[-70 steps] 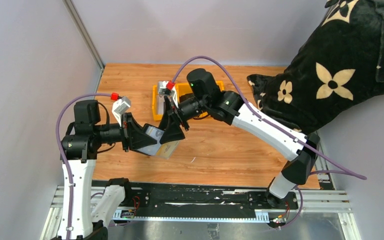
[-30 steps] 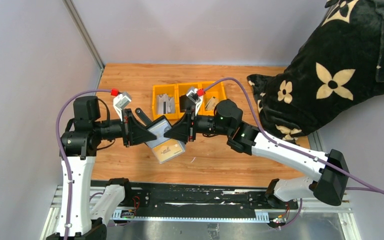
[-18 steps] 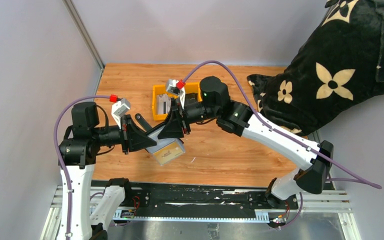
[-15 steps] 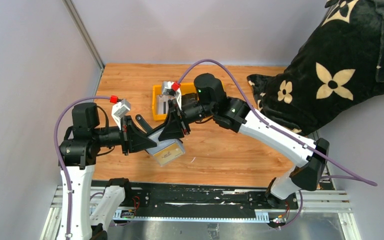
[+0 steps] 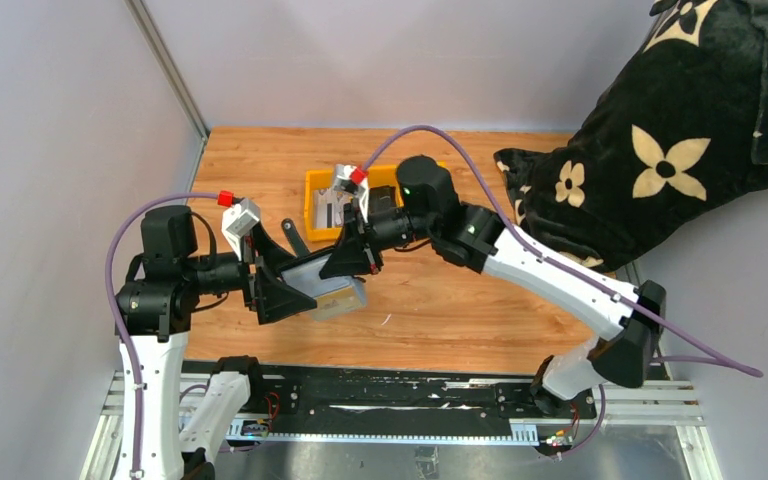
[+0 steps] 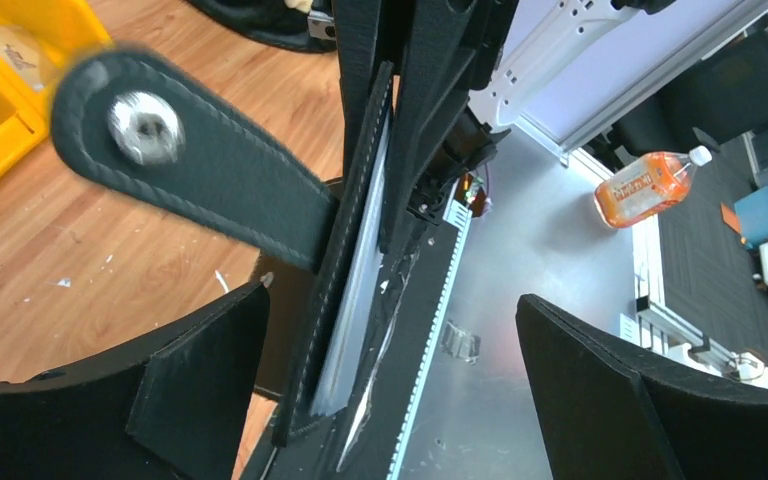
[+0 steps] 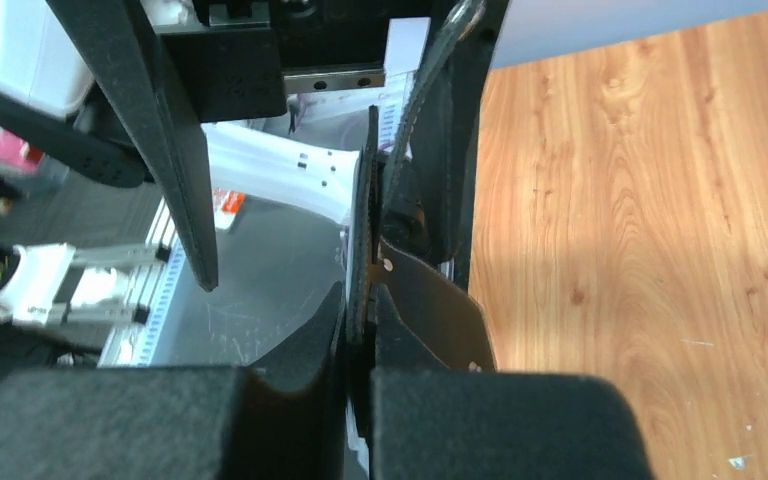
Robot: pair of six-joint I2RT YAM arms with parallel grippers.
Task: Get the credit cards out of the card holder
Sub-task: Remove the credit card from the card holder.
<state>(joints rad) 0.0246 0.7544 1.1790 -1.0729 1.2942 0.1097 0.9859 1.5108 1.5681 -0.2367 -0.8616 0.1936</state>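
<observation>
The black card holder hangs in the air between the two arms, above the wooden table. My right gripper is shut on its far edge; in the right wrist view its fingers pinch the holder edge-on. The strap tab sticks up. My left gripper is open, its fingers wide on either side of the holder without touching it. A silvery credit card shows inside the holder, and a tan strip shows at its lower edge.
A yellow plastic tray stands behind the grippers with a grey card in its left compartment. A black flowered cushion fills the right back of the table. A grey wall runs along the left.
My left gripper has opened and let go of the card holder. My right gripper has shut on the holder's far edge, and the holder now lies flatter.
</observation>
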